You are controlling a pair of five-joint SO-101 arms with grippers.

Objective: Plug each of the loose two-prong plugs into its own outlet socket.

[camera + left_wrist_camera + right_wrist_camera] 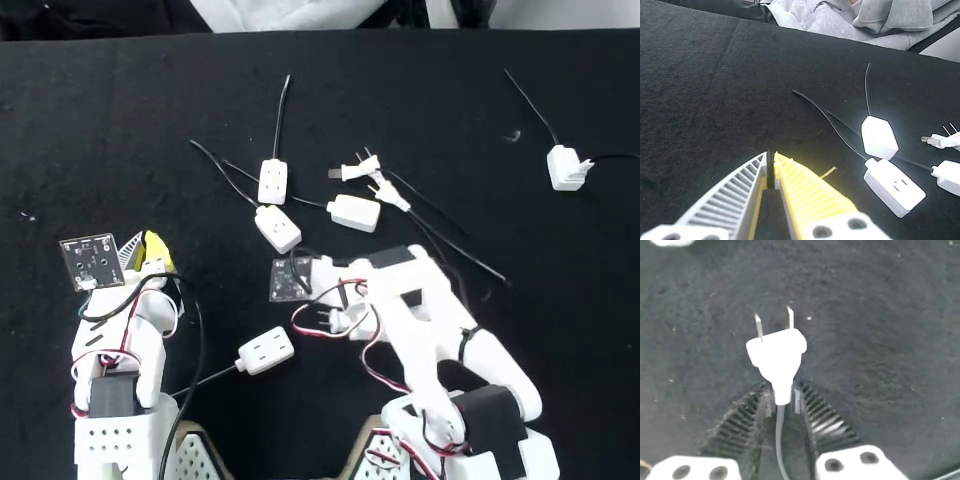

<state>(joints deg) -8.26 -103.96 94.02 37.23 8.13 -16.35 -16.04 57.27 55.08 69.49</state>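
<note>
The black tabletop [90, 130] carries everything, with cords trailing loosely across it. The right arm [440, 340] bends low over the near middle, and its hand [782, 395] grasps a white two-prong plug [776, 352] at the neck, where the cord leaves. The prongs stay free and point ahead, a grip that looks meant for pushing straight in. The nearest outlet socket [266, 351] lies close by, unfilled. The left hand [771, 162] is clenched on nothing and sits at the left, apart from the other sockets [278, 228]. Two loose plugs [355, 170] lie farther off.
</note>
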